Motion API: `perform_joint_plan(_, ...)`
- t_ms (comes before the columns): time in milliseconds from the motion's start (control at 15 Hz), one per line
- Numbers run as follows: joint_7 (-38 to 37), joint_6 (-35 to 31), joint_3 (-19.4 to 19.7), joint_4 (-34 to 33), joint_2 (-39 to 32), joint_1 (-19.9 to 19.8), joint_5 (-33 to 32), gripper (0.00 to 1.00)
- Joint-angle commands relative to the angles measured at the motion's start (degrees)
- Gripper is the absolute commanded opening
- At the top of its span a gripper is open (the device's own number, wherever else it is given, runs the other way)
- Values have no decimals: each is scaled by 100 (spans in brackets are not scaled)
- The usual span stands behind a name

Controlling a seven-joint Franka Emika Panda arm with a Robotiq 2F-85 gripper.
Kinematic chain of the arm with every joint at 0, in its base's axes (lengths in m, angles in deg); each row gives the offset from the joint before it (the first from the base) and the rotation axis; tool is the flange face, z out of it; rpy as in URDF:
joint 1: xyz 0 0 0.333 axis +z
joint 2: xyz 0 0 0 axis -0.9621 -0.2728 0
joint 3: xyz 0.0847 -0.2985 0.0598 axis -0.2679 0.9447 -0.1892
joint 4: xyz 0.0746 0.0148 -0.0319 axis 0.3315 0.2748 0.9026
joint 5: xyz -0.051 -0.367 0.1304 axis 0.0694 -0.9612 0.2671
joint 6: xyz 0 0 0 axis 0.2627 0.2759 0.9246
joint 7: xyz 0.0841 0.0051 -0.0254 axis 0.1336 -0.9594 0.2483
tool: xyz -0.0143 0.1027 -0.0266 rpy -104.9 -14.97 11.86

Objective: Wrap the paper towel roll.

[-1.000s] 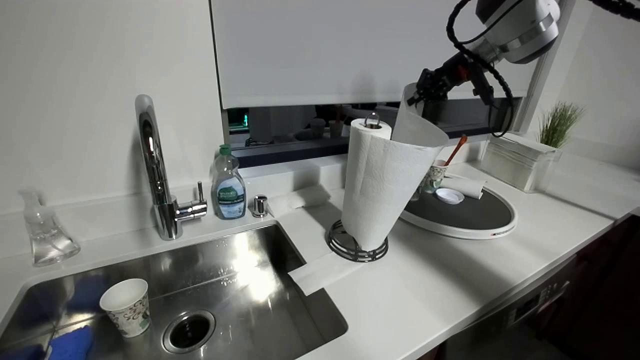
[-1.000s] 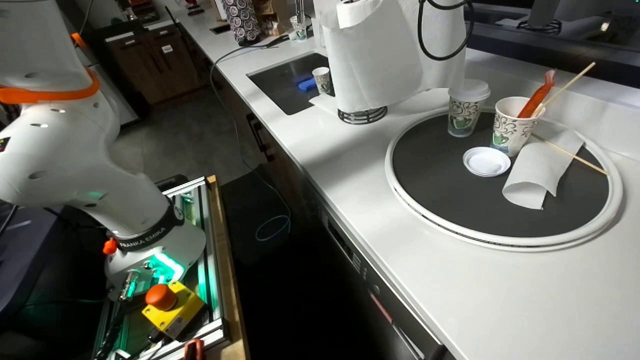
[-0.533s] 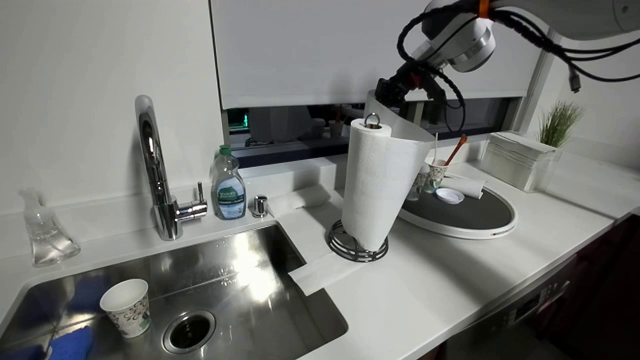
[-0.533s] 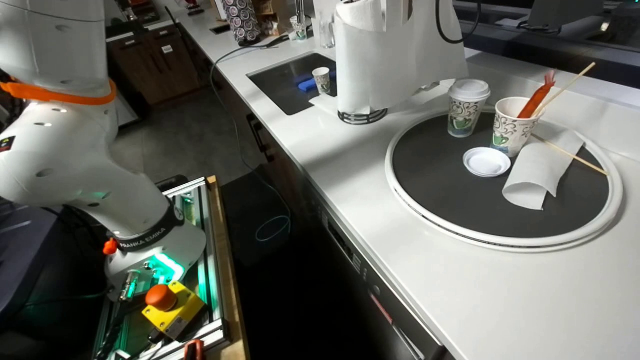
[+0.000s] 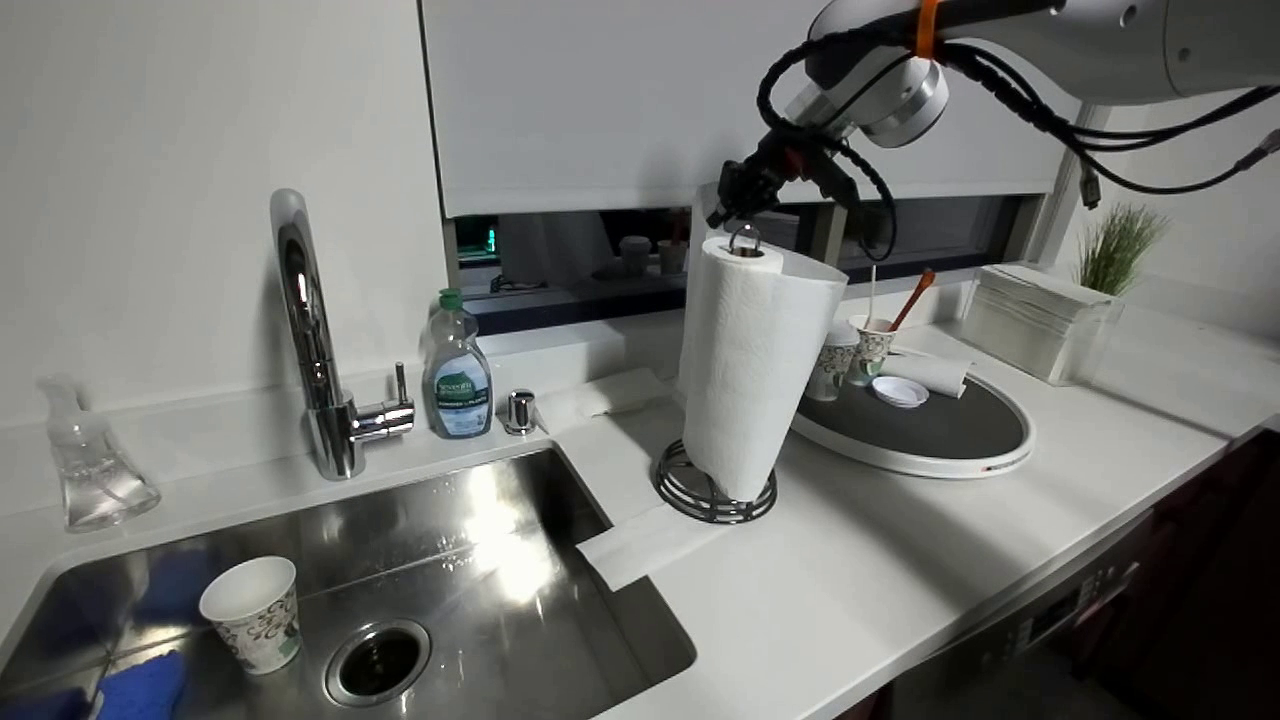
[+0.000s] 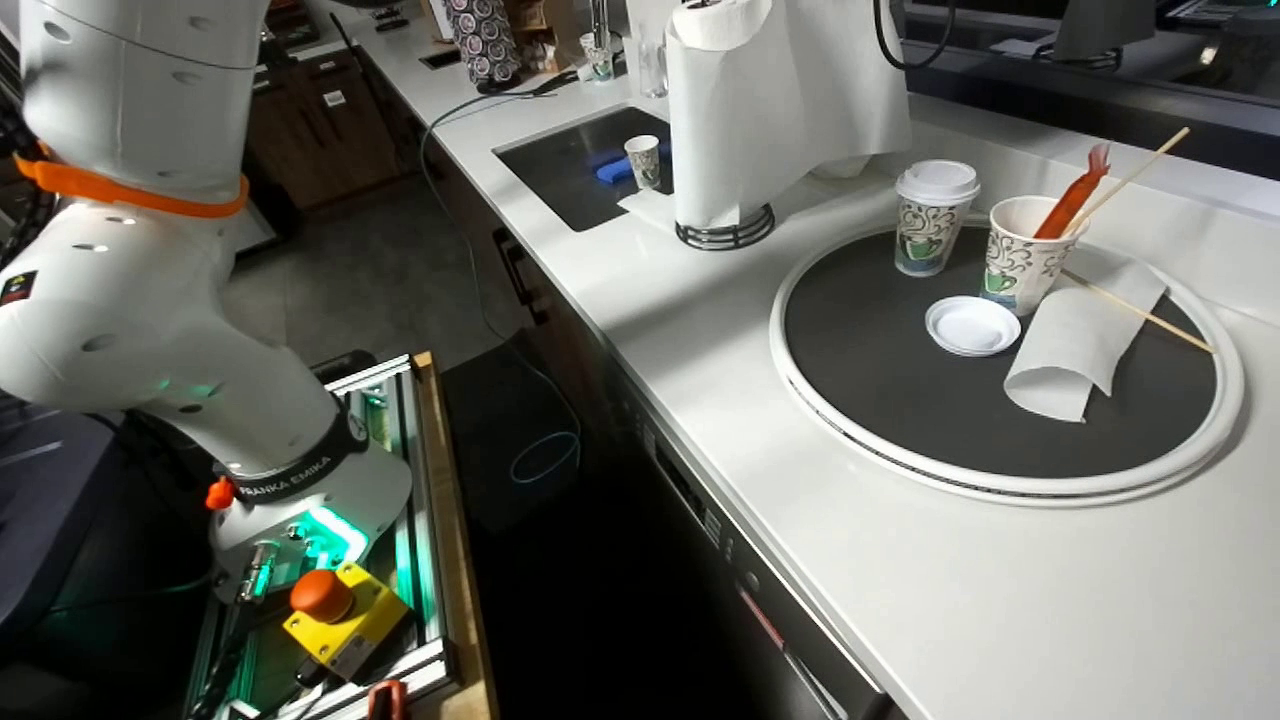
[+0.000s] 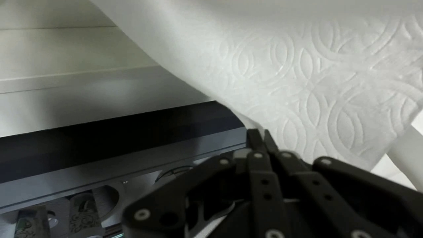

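The paper towel roll [image 5: 740, 370] stands on its metal holder [image 5: 690, 500] beside the sink and also shows in an exterior view [image 6: 720, 120]. My gripper [image 5: 716, 217] is above and behind the roll, close to the holder's top ring [image 5: 746, 236]. In the wrist view my gripper [image 7: 261, 132] is shut on the edge of the loose sheet [image 7: 307, 86]. The sheet leaves the roll on the turntable side and curves round behind it. In an exterior view the gripper is out of frame.
The sink [image 5: 480, 550] with a paper cup [image 5: 255, 615], faucet [image 5: 315, 350] and soap bottle [image 5: 460, 375] lie to one side. A turntable [image 6: 870, 400] with cups, a lid and curled paper lies on the other. The window sill [image 7: 82, 96] is close behind. A flat paper strip [image 5: 640, 550] overhangs the sink.
My gripper has moved leftward in an exterior view, from the turntable side to behind the roll's top, carrying the sheet's edge. The sheet's loop is tighter. The roll's base has stayed put.
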Motion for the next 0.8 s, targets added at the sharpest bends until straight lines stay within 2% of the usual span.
perform_joint_plan(0, 39, 11, -32, -171, -122, 36, -19, 0)
perform_joint_plan(267, 348, 413, -224, -977, -521, 256, -192, 0)
perform_joint_plan(533, 530, 1380, -233, -1858, -903, 576, -614, 0)
perform_joint_plan(600, 539, 1651, -482, -2121, -1037, 525, -894, 0)
perform_joint_plan(733, 707, 2111, -592, -2520, -1212, 630, -1110, 0)
